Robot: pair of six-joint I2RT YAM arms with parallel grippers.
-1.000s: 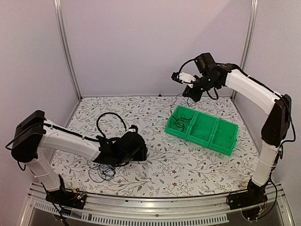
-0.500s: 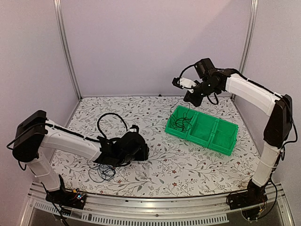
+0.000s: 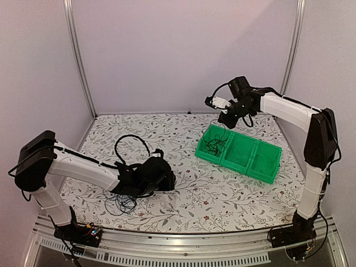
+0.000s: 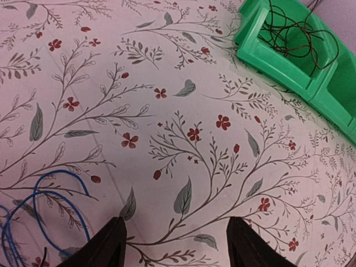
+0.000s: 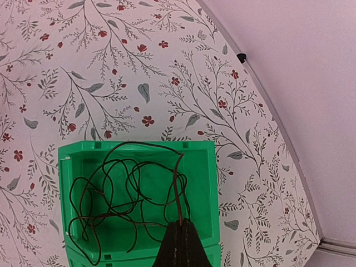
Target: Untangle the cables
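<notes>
Over green plastic three-compartment bin (image 5: 207,183): right gripper (image 5: 179,225) pinched on thin dark looped cable (image 5: 176,189), coil inside end compartment. Well left of bin: left gripper (image 4: 175,229) gaping, empty.

There were two robot arms, the left arm (image 3: 83,167) and the right arm (image 3: 289,108), at one table (image 3: 183,206). One green bin (image 3: 236,165) stood on it, and it had three compartments. The black wires made two groups: one tangle of cables (image 3: 213,146) in the bin and one heap of cables (image 3: 119,203) on the table. The single wires in each group could not be counted. One blue cable (image 4: 61,172) was also there.
</notes>
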